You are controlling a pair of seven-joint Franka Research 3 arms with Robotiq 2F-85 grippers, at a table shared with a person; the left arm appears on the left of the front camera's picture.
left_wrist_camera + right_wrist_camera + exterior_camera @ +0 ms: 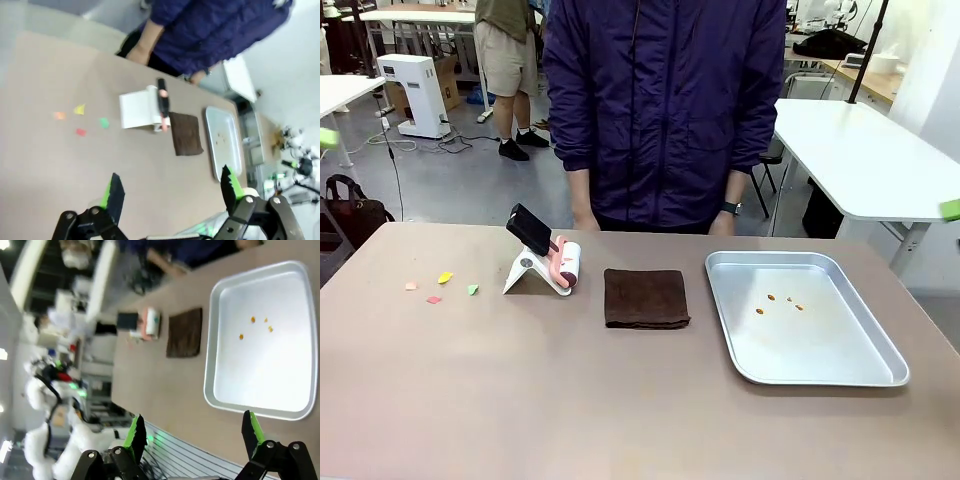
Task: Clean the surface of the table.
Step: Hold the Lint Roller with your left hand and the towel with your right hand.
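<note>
Four scraps [445,277] — near left table [620,420] edge.

Orange specks [772,297] on the tray [865,372] are too small to identify, and the surface [620,400] runs off the bottom edge.

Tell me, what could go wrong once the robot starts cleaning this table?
The coloured paper scraps are small and lie toward the left side of the table. A sweep with the brown cloth might push them over the edge instead of gathering them. The lint roller rests on a light-looking white stand, which could tip if the roller is pulled off clumsily.
</note>
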